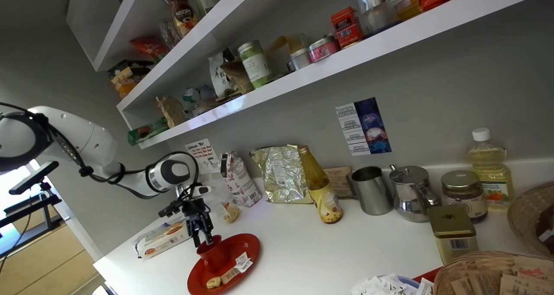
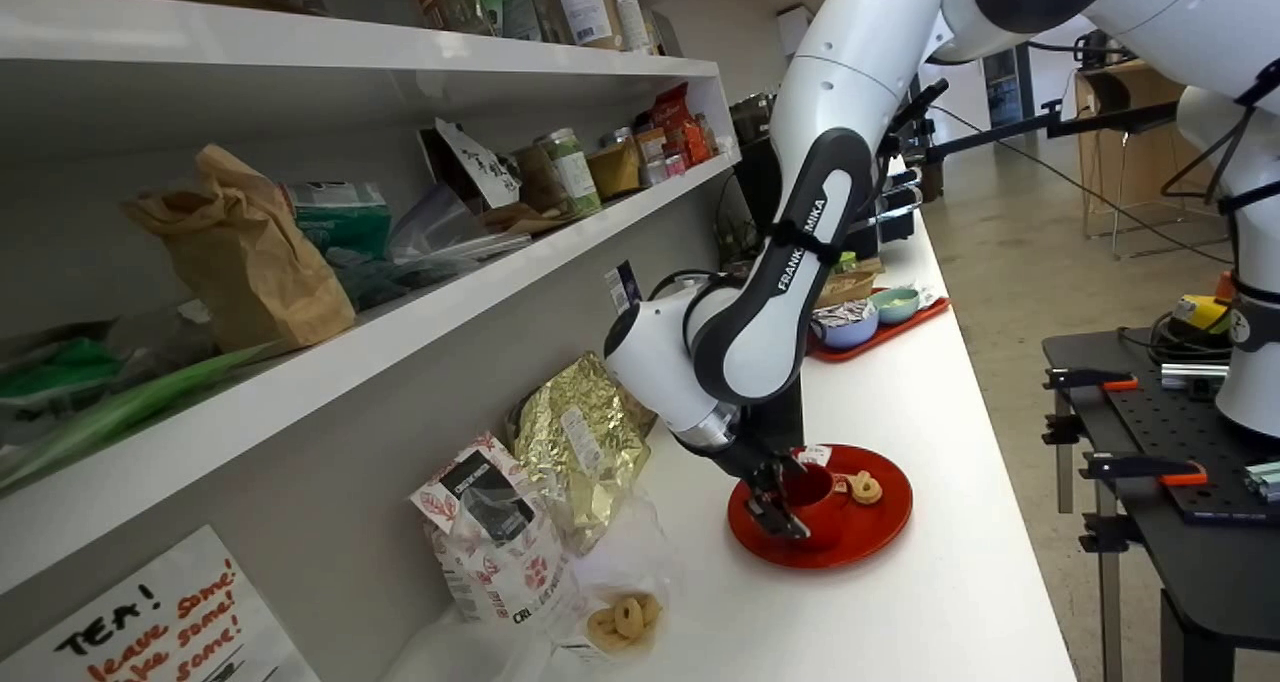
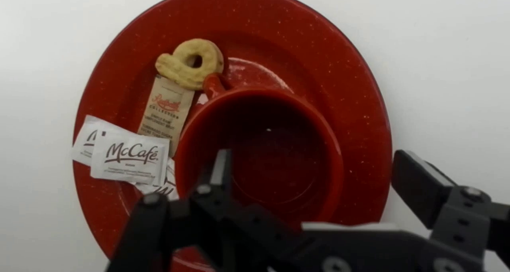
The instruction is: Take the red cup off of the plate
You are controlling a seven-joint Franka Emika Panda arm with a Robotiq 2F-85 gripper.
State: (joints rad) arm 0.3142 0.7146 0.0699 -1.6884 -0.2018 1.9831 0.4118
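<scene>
The red cup [image 1: 213,257] stands upright on the round red plate [image 1: 252,248]. In the wrist view the cup [image 3: 275,156] looks empty inside, with its handle at upper left, and the plate [image 3: 287,24] spreads round it. The cup [image 2: 820,512] and plate [image 2: 880,542] also show in an exterior view. My gripper [image 3: 312,160] is open and points down at the cup. One finger is over or inside the cup's mouth; the other is outside its wall, near the plate's edge. The gripper [image 1: 203,239] shows at the cup's rim in an exterior view. Fingertip depth is unclear.
A ring cookie [image 3: 197,64], a brown sugar packet [image 3: 165,110] and white sugar packets [image 3: 129,154] lie on the plate beside the cup. A wafer pack [image 1: 162,239], cookie bag [image 1: 230,212] and yellow bottle [image 1: 322,191] stand nearby. A shelf [image 1: 277,81] overhangs the counter.
</scene>
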